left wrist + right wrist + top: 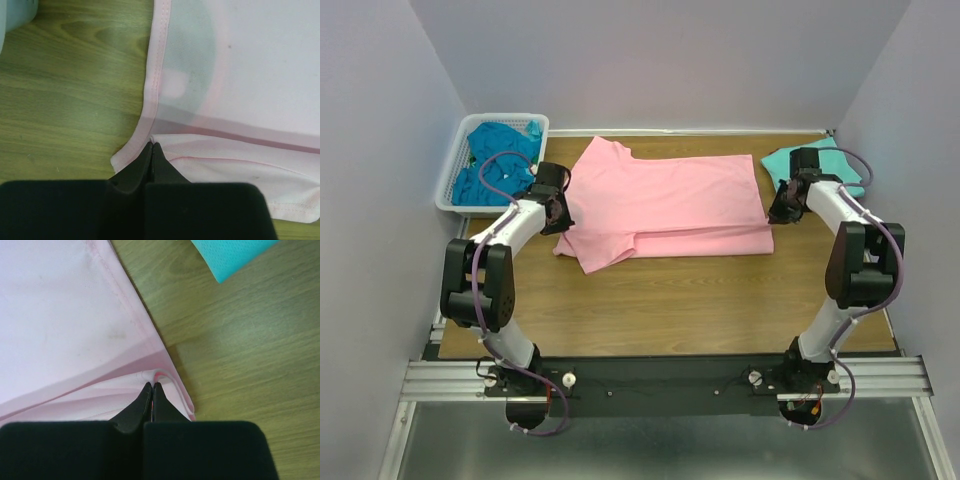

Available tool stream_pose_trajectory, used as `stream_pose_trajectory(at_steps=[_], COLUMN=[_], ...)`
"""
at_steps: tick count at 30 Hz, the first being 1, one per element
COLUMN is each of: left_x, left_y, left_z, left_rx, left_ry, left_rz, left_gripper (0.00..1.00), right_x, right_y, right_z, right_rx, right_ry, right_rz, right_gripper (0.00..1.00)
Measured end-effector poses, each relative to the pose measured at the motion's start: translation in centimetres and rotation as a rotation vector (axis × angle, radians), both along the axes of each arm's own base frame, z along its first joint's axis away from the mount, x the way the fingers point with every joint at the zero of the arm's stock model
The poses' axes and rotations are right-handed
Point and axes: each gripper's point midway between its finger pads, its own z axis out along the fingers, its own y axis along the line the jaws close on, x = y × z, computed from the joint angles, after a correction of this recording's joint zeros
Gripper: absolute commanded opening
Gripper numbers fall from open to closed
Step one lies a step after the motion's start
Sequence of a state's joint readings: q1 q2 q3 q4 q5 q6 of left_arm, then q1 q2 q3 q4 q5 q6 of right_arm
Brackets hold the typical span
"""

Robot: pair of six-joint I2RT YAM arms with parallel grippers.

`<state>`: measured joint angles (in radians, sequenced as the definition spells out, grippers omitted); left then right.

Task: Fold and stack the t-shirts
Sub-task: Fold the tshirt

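Observation:
A light pink t-shirt [670,195] lies flat across the back half of the table, its long near side doubled over. At the shirt's left end my left gripper [557,212] is shut, its tips [151,145] pinching the folded edge of the pink fabric [260,75]. My right gripper [782,208] is shut at the right end. Its tips [152,385] bite a puckered fold of the pink cloth [50,315]. A light aqua t-shirt [840,152] lies folded at the back right corner, and its corner [235,255] shows in the right wrist view.
A white lattice basket [448,190] stands at the back left, holding crumpled teal-blue t-shirts [495,160]. Bare wooden tabletop [670,300] stretches between the pink shirt and the arm bases. Walls close in on the left, right and back.

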<state>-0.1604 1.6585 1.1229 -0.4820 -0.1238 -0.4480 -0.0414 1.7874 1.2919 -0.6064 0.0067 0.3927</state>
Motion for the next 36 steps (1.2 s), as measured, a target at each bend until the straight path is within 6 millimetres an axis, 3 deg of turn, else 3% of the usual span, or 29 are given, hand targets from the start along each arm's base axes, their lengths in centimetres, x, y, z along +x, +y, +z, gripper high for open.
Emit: stream_pose_trajectory(at_steps=[9,23,25,27,32,36], left_x=[0.8,1.6,1.5,1.5,1.5,1.2], left_y=[0.1,0.3,0.3,0.3,0.5,0.9], left_z=[-1.2,-1.6,-1.8,-1.9,-2.1,-1.5], left_rx=[0.004,0.012,0.012,0.011,0.017,0.022], left_ry=[0.005,-0.025,-0.023,-0.023,-0.029,-0.048], left_rz=[0.007,0.025,0.027,0.030,0.036,0.046], left_gripper=[0.00,0.00,0.09,0.22,0.40,0.51], right_x=[0.8,1.8,1.8,1.8,2.0,2.2], right_y=[0.0,0.0,0.1,0.3,0.7,1.1], right_z=[-2.3,-3.8,-4.0,-4.0,-3.8,-2.7], right_rx=[0.002,0.007,0.014,0.021,0.041,0.053], right_ry=[0.027,0.024,0.026,0.026,0.013,-0.014], right_rz=[-0.003,-0.008,-0.004,0.000,0.025,0.053], right_gripper=[0.01,0.06,0.09,0.15,0.53,0.67])
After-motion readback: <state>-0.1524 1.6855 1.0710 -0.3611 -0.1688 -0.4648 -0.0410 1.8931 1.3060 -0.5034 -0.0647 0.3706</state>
